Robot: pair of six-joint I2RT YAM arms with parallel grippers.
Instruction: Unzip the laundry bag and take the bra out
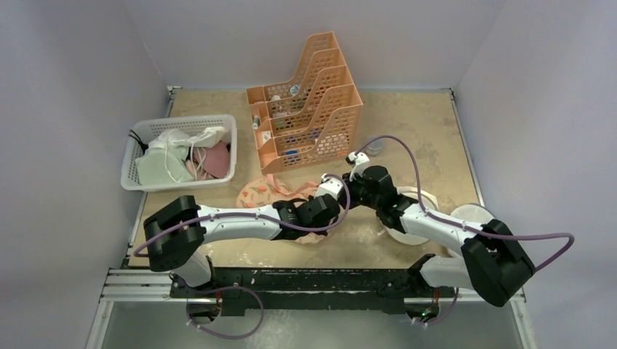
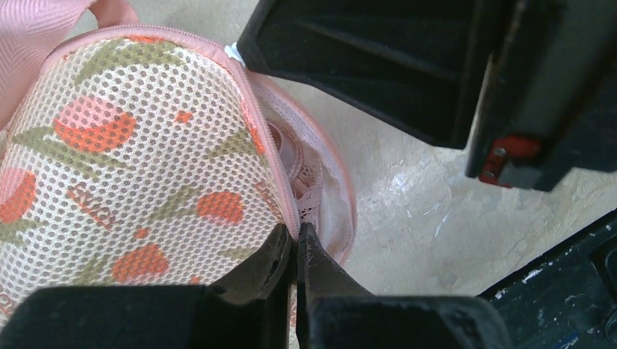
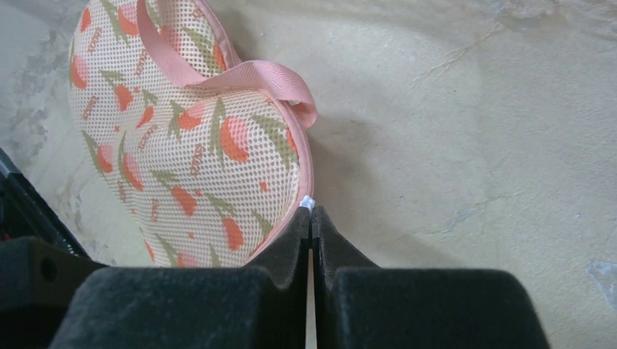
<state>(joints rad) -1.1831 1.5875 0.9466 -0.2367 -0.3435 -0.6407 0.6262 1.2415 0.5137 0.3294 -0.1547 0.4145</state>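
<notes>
The worn pale table (image 1: 436,131) is carrying an orange plastic tiered file organiser (image 1: 320,123), which serves here as the reference.

The peach, peanut-shaped mesh laundry bag (image 1: 258,193), with red-orange floral print and pink trim, is lying flat just in front of the organiser, toward the arm bases. Its zip is standing partly open at the end in front of the organiser's right half.

Pink fabric with a lace edge is showing in that gap. It is judged to be the pink bra (image 2: 302,174), sitting inside the bag.

Both grippers are working in front of the organiser's right half, close together:
- The left gripper (image 2: 296,236) is clenching the pink trim at the opened rim.
- The right gripper (image 3: 311,217) is clenching the small white zip pull (image 3: 307,203).

Handling judgement:
- The bag looks light and soft, so it is likely to drag or crumple unless the trim is held near the slider while the pull travels along the track.
- The mesh may snag.
- The bra looks light, limp and probably slippery. Take a strap or cup edge, not the delicate lace.
</notes>
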